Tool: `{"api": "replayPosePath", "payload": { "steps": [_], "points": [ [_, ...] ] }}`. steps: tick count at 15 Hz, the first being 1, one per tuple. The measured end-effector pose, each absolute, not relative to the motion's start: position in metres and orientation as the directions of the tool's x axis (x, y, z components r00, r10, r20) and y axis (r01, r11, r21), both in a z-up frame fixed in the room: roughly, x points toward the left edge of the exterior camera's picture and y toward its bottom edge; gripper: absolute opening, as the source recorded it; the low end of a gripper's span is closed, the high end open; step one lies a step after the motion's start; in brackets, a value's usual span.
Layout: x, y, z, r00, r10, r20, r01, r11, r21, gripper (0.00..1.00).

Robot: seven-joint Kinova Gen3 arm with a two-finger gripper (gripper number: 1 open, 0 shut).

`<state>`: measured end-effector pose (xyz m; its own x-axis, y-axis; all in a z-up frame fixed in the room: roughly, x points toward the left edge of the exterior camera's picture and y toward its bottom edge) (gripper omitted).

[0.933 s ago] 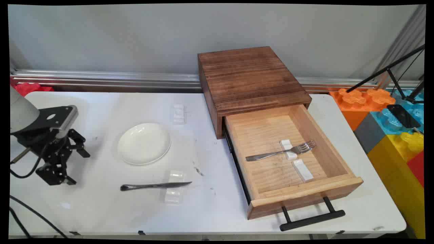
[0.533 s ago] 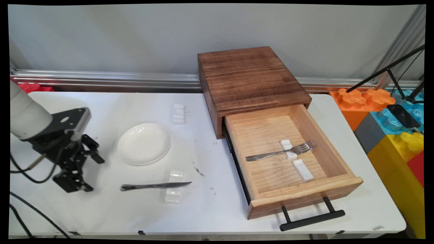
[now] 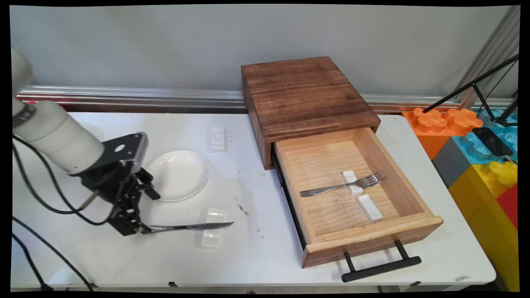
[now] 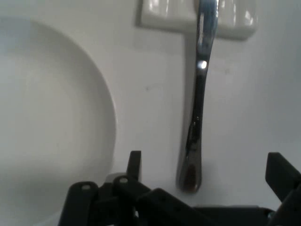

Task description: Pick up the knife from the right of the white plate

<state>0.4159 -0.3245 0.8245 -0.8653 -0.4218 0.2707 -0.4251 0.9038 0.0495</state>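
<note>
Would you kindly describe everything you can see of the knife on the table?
The knife is a one-piece table knife of shiny silvery metal, lying flat, its blade resting across a small white rest and pointing toward the drawer. Its rounded handle end lies on the bare table, just in front of the white plate. The open gripper straddles that handle end, one finger on either side, neither visibly touching it.

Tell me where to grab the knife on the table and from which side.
Grip the knife at its handle end, coming down from above with one finger on each long side. The blade lies across a white rest, the handle end lies on the table, and the open gripper already straddles that end beside the plate.
</note>
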Motion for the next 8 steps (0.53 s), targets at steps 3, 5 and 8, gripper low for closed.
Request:
{"api": "replayPosePath", "payload": {
  "steps": [3, 5, 8],
  "points": [
    [0.4, -0.329, 0.821, -0.867, -0.418, 0.271, -0.421, 0.906, 0.049, 1.0],
    [0.391, -0.331, 0.817, -0.87, -0.413, 0.27, -0.417, 0.908, 0.047, 1.0],
    [0.38, -0.333, 0.809, -0.872, -0.41, 0.266, -0.417, 0.908, 0.033, 1.0]
  ]
}}
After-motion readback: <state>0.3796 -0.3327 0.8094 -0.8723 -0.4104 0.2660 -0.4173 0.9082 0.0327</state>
